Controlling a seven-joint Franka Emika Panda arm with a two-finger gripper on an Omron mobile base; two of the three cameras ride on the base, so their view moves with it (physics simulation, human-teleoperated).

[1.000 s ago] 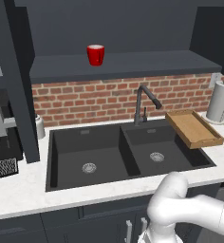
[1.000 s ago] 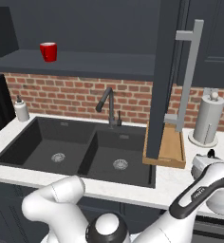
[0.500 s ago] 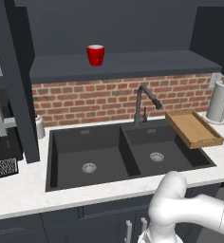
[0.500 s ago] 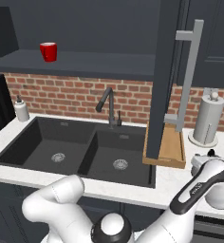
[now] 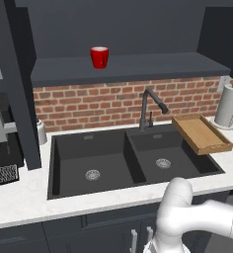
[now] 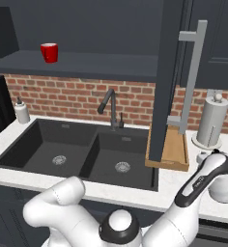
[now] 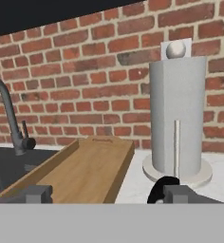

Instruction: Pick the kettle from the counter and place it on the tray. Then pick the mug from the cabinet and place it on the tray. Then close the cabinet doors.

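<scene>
Claw: gripper (image 7: 109,194) hovers low, fingers spread wide apart, gripping nothing.
Kettle: kettle (image 6: 226,188) sits on the counter (image 5: 19,197) under the hand; its dark top shows at five o'clock, beside one fingertip.
Tray: tray (image 7: 85,171) at ten o'clock, bare.
Paper-towel roll (image 7: 176,114): one o'clock, just behind.
Mug: mug (image 5: 99,57) on the cabinet (image 5: 138,66) shelf, far off at eleven o'clock.
Doors: cabinet doors (image 6: 166,72) stand open.
Progress: judged at the first grasp; no step done.

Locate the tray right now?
The tray sits on the counter at the right end of the sink, just left of the paper-towel roll; the right base view shows it behind the open cabinet door.
</scene>
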